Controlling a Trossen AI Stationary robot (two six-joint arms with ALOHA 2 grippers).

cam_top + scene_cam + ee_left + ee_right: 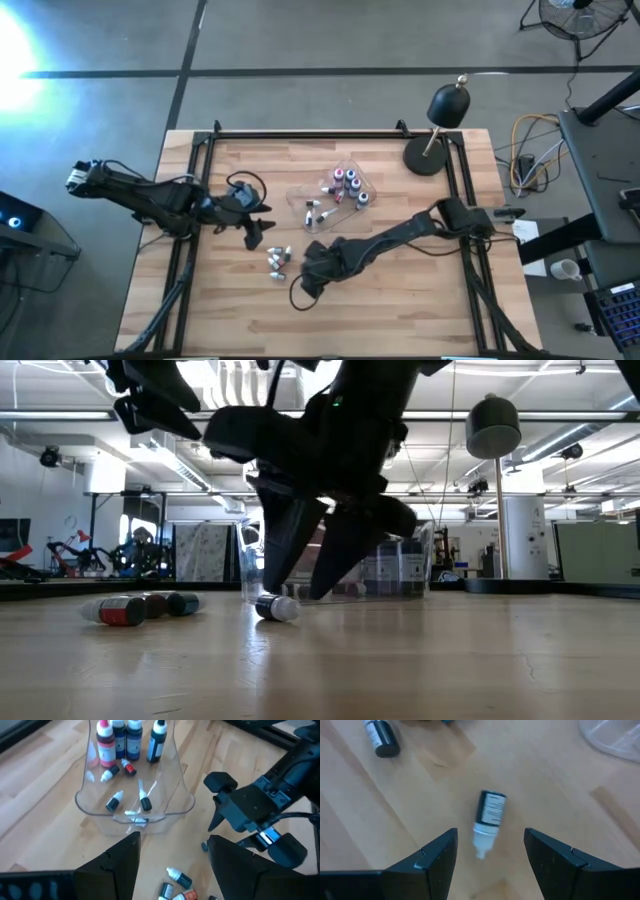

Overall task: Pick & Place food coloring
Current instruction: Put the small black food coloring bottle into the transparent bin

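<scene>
A dark food coloring bottle [490, 809] with a white cap lies on its side on the wood, alone. My right gripper [490, 837] hangs open just above it, one finger on either side, apart from it; the low view shows the bottle [277, 607] under the fingers [283, 550]. A few more loose bottles [278, 259] lie to the left, on the table. Further bottles stand and lie in the clear tray [184, 802]. My left gripper [172, 842] is open and empty above the table, to the left of the tray [312, 192].
A black domed lamp [447, 105] stands on its round base at the table's far right. A black frame rail [330, 135] runs along the table's far side, and more rails run down both sides. Bare wood lies toward the near edge [380, 320].
</scene>
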